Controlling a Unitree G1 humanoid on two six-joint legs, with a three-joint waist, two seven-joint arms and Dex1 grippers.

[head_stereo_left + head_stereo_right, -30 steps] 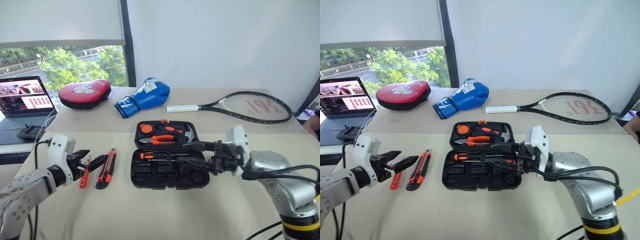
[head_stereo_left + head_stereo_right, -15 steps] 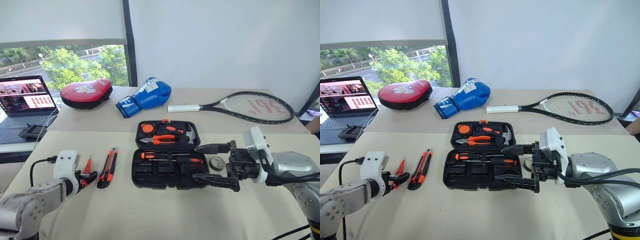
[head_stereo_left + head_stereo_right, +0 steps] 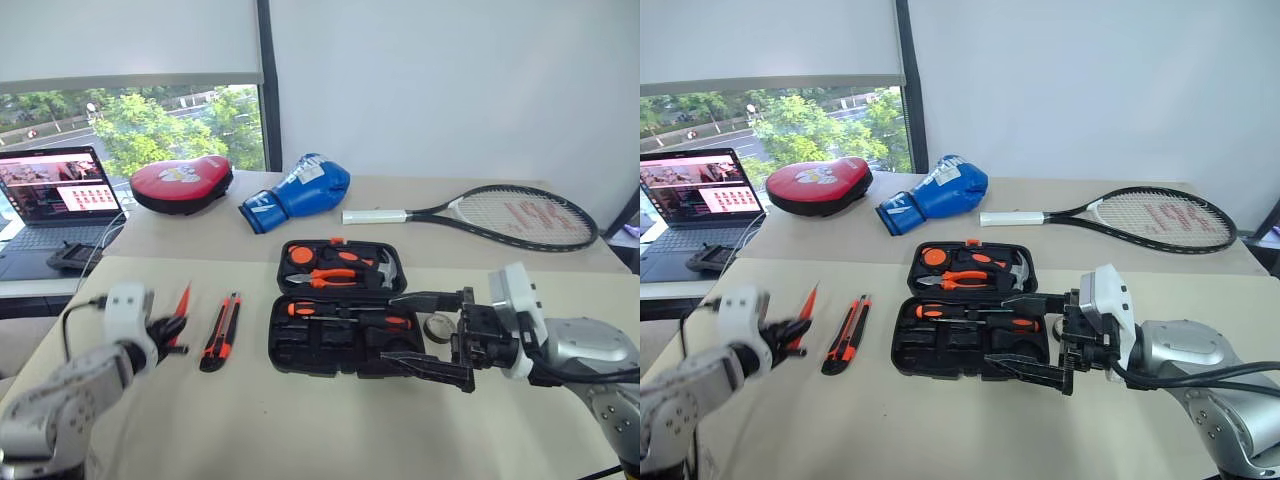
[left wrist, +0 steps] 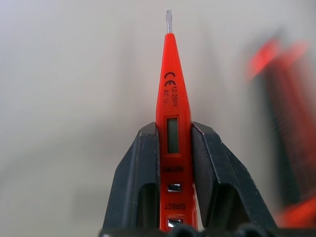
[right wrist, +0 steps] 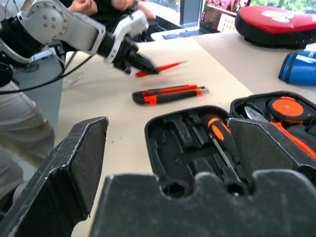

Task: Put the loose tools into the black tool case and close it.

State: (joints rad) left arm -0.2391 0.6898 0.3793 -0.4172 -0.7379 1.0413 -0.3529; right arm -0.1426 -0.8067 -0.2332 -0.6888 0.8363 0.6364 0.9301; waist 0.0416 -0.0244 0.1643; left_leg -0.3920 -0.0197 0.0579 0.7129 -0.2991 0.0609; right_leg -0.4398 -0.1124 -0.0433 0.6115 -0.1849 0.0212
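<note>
Orange tester screwdriver (image 4: 173, 118) is pinched between my left gripper's (image 3: 172, 327) two black fingers (image 4: 136, 182), clamped around the handle near its little window, metal tip sticking out past them. In the head views the tester is tilted up off the table (image 3: 300, 420), so I judge it lifted, not resting.

Black tool case (image 3: 335, 320) lies open mid-table, at about 3 o'clock from my left gripper and well apart from it. Pliers, hammer and the round orange tape measure sit in the far half. The two black-and-orange-handled screwdrivers (image 3: 345, 313) already lie in the near half. Utility knife (image 3: 219, 331) is loose on the table between my left gripper and the case. Small silver tape roll (image 3: 437, 326) sits just beside the case at its 3 o'clock edge.

My right gripper (image 3: 440, 335) hovers at the case's right side, jaws spread wide, grasping nothing.

Step in hand, as I read it: carrying the tester to the case. Next move calls for swinging my left arm toward 3 o'clock, over the knife, then lining the tester with a slim recess in the near half before letting go. Which recess fits it I cannot tell. Knife and tape roll are still left, then closing the lid.
</note>
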